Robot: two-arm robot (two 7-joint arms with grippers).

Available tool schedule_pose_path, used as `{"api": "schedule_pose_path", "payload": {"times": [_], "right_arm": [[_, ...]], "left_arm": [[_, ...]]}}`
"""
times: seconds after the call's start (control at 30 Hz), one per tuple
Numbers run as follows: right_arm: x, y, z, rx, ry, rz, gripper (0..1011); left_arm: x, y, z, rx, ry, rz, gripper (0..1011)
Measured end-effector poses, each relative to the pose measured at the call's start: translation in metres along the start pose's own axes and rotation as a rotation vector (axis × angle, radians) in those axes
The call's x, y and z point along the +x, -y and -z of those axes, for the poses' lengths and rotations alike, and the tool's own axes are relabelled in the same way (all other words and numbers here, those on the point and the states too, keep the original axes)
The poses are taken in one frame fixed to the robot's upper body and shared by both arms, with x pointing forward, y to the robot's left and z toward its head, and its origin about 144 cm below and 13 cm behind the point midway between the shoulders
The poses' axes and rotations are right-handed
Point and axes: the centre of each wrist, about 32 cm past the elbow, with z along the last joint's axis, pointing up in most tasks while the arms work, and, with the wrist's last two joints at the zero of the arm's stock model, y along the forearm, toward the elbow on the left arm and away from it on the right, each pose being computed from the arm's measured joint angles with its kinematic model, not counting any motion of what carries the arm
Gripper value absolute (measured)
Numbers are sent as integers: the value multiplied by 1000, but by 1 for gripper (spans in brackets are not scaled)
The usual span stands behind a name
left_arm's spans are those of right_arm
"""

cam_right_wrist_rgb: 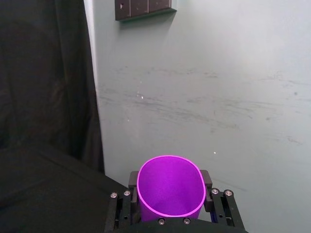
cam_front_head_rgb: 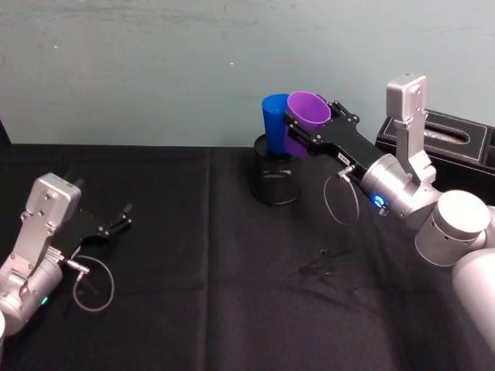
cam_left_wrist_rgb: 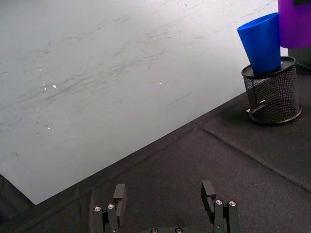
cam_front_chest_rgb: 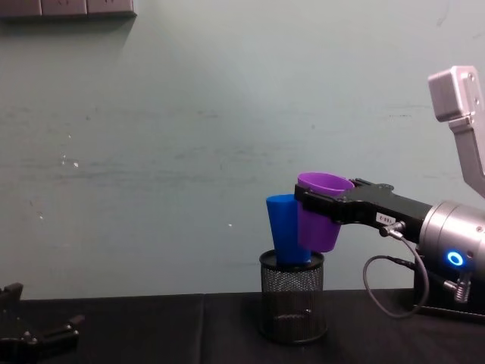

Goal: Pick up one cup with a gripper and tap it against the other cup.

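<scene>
The right gripper clamps its two black fingers on opposite sides of the purple cup, holding it upright and off the table, mouth open to the ceiling. In the head view the arm reaches in from four o'clock toward the twelve o'clock end of the black tablecloth, a grey cable looping beneath its silver wrist. The purple cup hangs at three o'clock of the blue cup, their upper walls appearing to touch. The blue cup stands on the upturned black mesh pen holder, leaning slightly, all of its height rising above the holder's upper rim. Seen from the chest camera, the purple cup's base sits just above that rim and partly covers the blue cup. The left gripper rests low over the cloth at eight o'clock, well apart from both cups, its fingers spread with nothing between them. A black box lies at two o'clock, behind the right arm, against the pale green wall.
</scene>
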Motion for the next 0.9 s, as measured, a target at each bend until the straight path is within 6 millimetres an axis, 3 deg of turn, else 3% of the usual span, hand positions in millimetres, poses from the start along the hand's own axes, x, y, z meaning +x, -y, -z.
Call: {"api": "schedule_pose_path", "payload": {"times": [0.9], "right_arm": [[-7,18,-3,-26,-13,20,734]], "left_arm": [[0,0,0,0,0,0,1011]]}}
